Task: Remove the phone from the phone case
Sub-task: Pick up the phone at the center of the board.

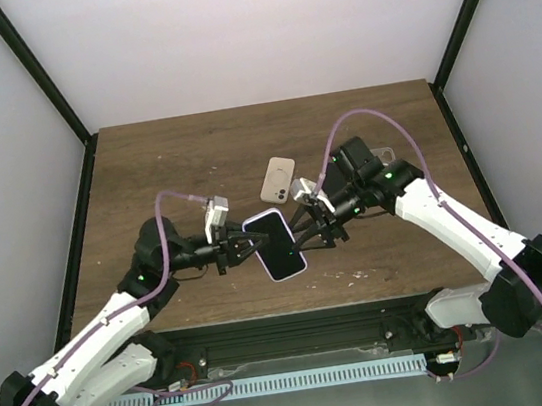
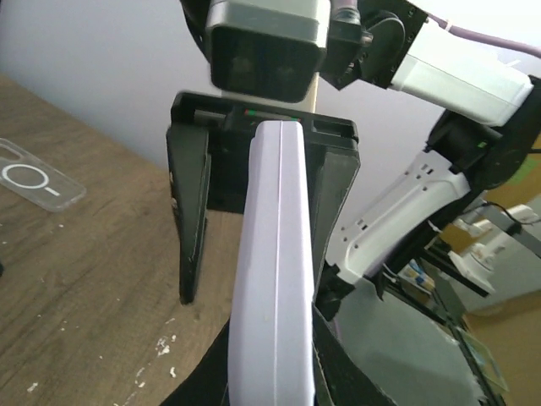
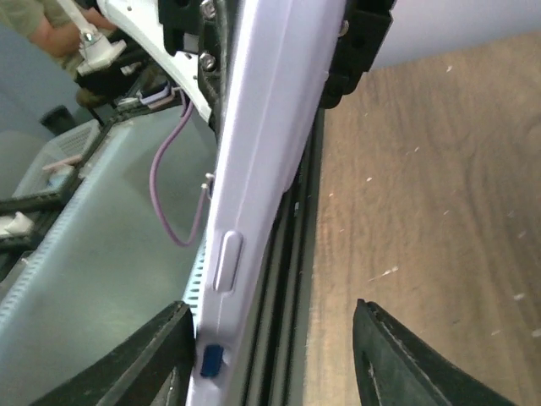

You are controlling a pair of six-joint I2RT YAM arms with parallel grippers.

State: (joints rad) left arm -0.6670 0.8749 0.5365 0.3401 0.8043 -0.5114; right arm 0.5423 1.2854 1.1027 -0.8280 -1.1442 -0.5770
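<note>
The phone (image 1: 275, 244), black screen up with a lavender case round its rim, is held in the air over the table's near middle. My left gripper (image 1: 240, 249) is shut on its left end; in the left wrist view the lavender edge (image 2: 275, 279) runs up from between my jaws (image 2: 270, 376). My right gripper (image 1: 317, 227) is open at the phone's right end. In the right wrist view (image 3: 275, 364) the case's side with a raised button (image 3: 228, 258) rests against the left finger (image 3: 161, 364), and the right finger (image 3: 406, 364) stands well apart.
A clear case with a ring mark (image 1: 277, 179) lies flat on the wooden table (image 1: 145, 170) behind the phone; it also shows in the left wrist view (image 2: 34, 173). The table's black front rail (image 1: 288, 324) is below the grippers. White walls enclose the sides.
</note>
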